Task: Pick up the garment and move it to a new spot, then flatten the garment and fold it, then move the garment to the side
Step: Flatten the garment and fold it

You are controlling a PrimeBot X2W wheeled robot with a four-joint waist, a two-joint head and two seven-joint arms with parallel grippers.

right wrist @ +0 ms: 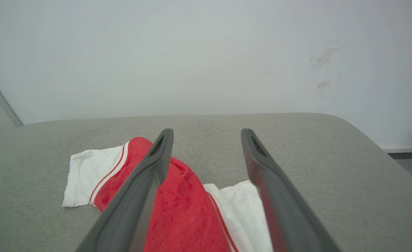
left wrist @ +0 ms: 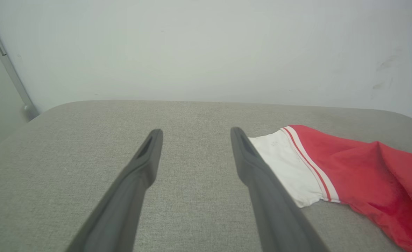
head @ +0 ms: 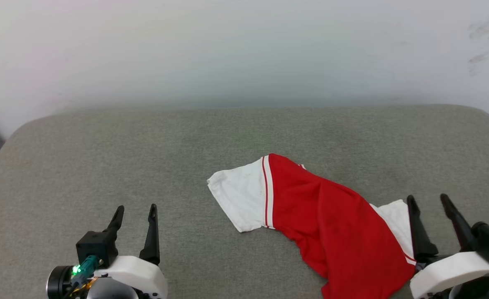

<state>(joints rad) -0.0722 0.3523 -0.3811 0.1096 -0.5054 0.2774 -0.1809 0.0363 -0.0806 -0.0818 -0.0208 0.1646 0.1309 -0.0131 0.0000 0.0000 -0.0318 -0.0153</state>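
On the grey table point(head: 103, 137), your red garment point(head: 331, 224) lies crumpled just beside your R hand point(head: 427, 198); L hand point(head: 137, 207) well apart. Both hands spread, empty.

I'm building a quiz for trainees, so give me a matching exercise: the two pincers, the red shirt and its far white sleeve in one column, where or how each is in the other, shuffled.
Column one:
1. left pincer
2. right pincer
3. red jersey shirt
4. far white sleeve

Column two:
A. crumpled on the grey padded surface, toward the robot's right
B. open over bare grey fabric, apart from the shirt
C. spread flat, edged with red-and-white trim
D. open, by the shirt's near white sleeve

Pairs: 1-B; 2-D; 3-A; 4-C
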